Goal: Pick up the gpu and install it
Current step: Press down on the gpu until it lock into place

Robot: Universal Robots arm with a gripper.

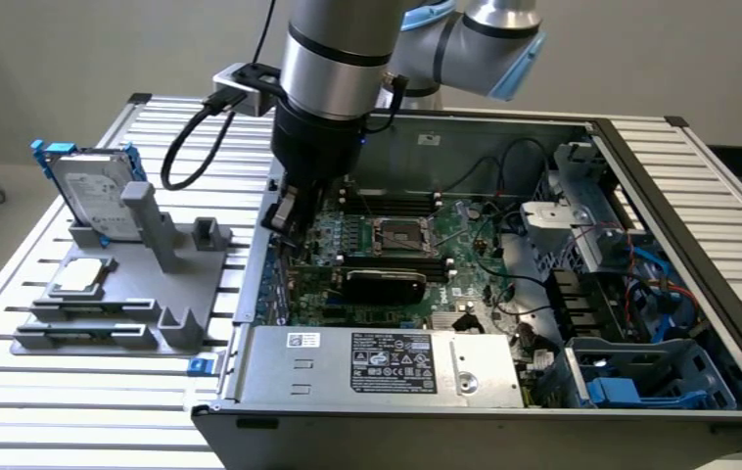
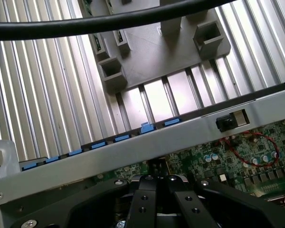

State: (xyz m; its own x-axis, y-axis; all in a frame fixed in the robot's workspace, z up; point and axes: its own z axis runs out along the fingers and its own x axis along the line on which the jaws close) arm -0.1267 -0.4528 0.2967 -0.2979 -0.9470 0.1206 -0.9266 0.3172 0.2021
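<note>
The gpu (image 1: 385,284), with its black rounded shroud, sits inside the open computer case (image 1: 684,196) on the green motherboard, just below the processor socket. My gripper (image 1: 281,228) hangs over the motherboard's edge by the case wall on the exterior view's left, apart from the gpu and a little above it. In the wrist view the gripper (image 2: 157,183) is shut, its two black fingers (image 2: 142,199) pressed together with nothing between them, above the green board and the silver case wall (image 2: 133,147).
A grey fixture (image 1: 175,294) on the slatted table holds a silver hard drive with blue rails (image 1: 90,191) and a small square chip (image 1: 80,276). The power supply (image 1: 391,362) fills the case's front. Cables and a blue drive cage (image 1: 645,387) crowd the case's right side. A black cable (image 2: 85,23) crosses the wrist view.
</note>
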